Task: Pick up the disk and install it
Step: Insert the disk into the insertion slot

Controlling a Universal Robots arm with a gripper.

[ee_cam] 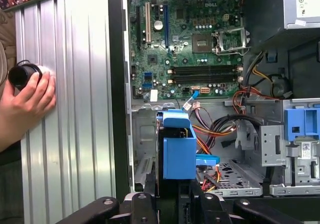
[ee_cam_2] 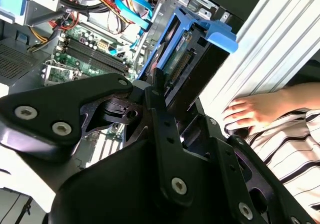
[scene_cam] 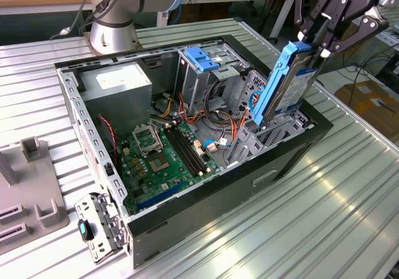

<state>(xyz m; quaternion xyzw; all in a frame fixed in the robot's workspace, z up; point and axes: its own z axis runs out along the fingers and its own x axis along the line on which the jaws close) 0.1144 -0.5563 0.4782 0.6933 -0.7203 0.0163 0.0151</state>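
a ribbed metal counter [scene_cam: 336, 191] lies in the exterior view's foreground, under an open black computer case [scene_cam: 249, 185]. upper right of that frame, the black claw [scene_cam: 316, 47] clamps the flat metal disk [scene_cam: 288, 82] with blue side rails, tilted, lower end inside the case.

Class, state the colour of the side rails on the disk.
Blue; the side rails of the disk show best in the exterior view.

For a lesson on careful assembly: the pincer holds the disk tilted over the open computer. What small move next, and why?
Probably ease the disk down along its tilt: the pincer grips its top end, and its lower end meets the grey bay.
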